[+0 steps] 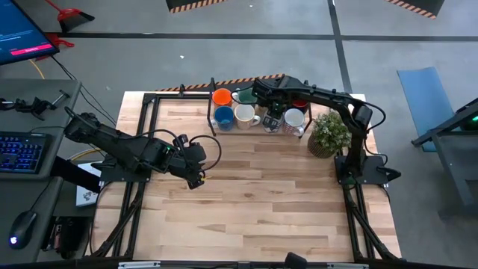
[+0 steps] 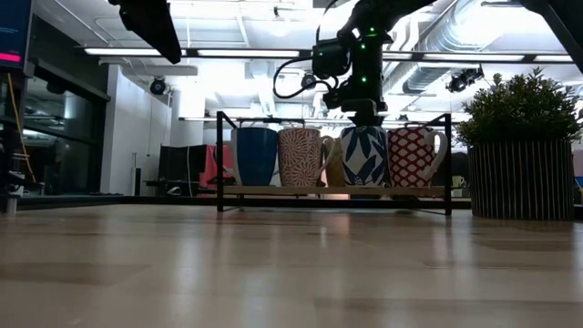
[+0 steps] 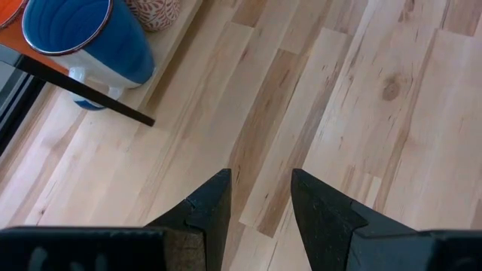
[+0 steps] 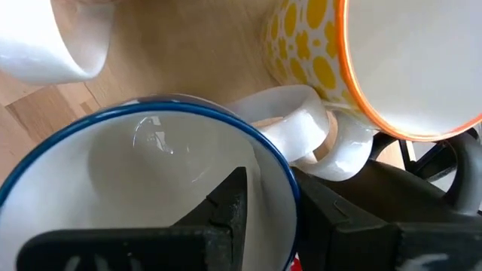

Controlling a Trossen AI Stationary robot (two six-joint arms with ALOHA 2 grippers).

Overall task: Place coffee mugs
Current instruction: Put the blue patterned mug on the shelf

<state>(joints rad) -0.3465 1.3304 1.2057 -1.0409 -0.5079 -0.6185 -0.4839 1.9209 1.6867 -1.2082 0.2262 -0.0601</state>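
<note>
Blue-rimmed and white inside, the mug (image 4: pixel 151 181) your right gripper (image 4: pixel 267 218) is working on is sitting in the black rack (image 1: pixel 211 101) at the table's (image 1: pixel 254 194) far edge. You are straddling its rim, one finger inside the cup and one outside, so the fingers are standing narrow around the wall. From table height this leaf-patterned mug (image 2: pixel 364 157) is standing between a red-patterned white mug (image 2: pixel 301 157) and a red-diamond mug (image 2: pixel 412 157), with the blue mug (image 2: pixel 254 156) at the row's end. Beside it a yellow-dotted mug (image 4: pixel 316 53) is crowding close. Your left gripper (image 3: pixel 260 207) is hovering over bare wood, fingers slightly apart and holding nothing. A potted plant (image 1: pixel 328 134) is sitting next to the rack.
</note>
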